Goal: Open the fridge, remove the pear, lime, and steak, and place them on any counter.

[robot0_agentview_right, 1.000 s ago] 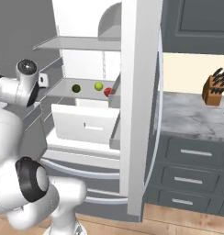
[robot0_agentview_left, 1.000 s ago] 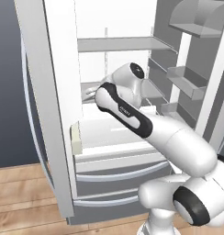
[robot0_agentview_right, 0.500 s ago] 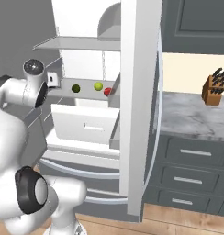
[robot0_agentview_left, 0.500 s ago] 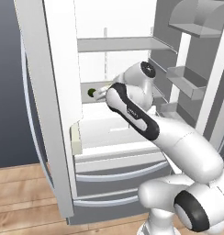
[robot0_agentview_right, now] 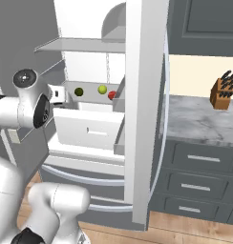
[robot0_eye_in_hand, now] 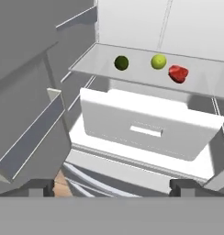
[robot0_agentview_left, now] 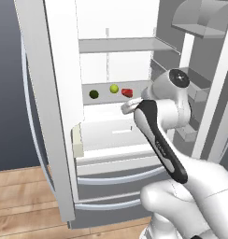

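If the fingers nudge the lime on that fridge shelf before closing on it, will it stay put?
Probably not. The lime looks round and smooth and sits loose on a flat shelf, so a touch could roll it, perhaps toward the pear beside it. It likely feels firm and light. The open end effector should straddle it squarely.

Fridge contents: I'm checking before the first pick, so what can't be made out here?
- Steak: right base view, partly hidden by the fridge door's edge.
- Crisper drawer: closed front hides its contents.
- Knife block: too small for detail.
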